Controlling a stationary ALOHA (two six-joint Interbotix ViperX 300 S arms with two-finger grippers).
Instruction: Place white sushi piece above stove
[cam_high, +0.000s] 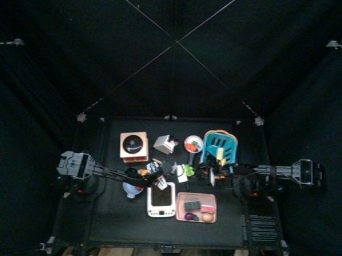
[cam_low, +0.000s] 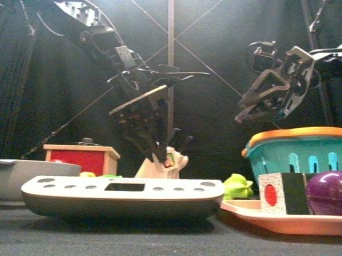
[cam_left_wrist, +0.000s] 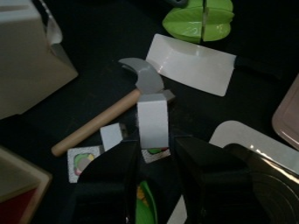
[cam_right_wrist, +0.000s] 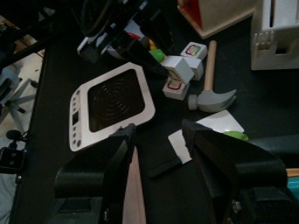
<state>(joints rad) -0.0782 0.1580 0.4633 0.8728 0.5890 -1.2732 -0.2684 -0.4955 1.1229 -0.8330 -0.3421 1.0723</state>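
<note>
The white sushi piece (cam_left_wrist: 153, 121) is a narrow white block in the left wrist view, lying partly over the grey head of a toy hammer (cam_left_wrist: 131, 80). My left gripper (cam_left_wrist: 158, 150) is shut on it, one jaw against each long side, and hangs low near the table's middle (cam_low: 160, 158). The stove (cam_high: 134, 145) is a flat white device with a black top at the front, a little nearer than that gripper; it shows too in the front view (cam_low: 83, 157). My right gripper (cam_right_wrist: 163, 144) is open and holds nothing; it is raised high on the right (cam_low: 274, 85).
The stove lies at the front edge. Right of it sit a pink tray (cam_low: 287, 217) and a teal basket (cam_low: 301, 152). A green toy (cam_left_wrist: 198, 19) and a white-bladed toy cleaver lie beyond the hammer.
</note>
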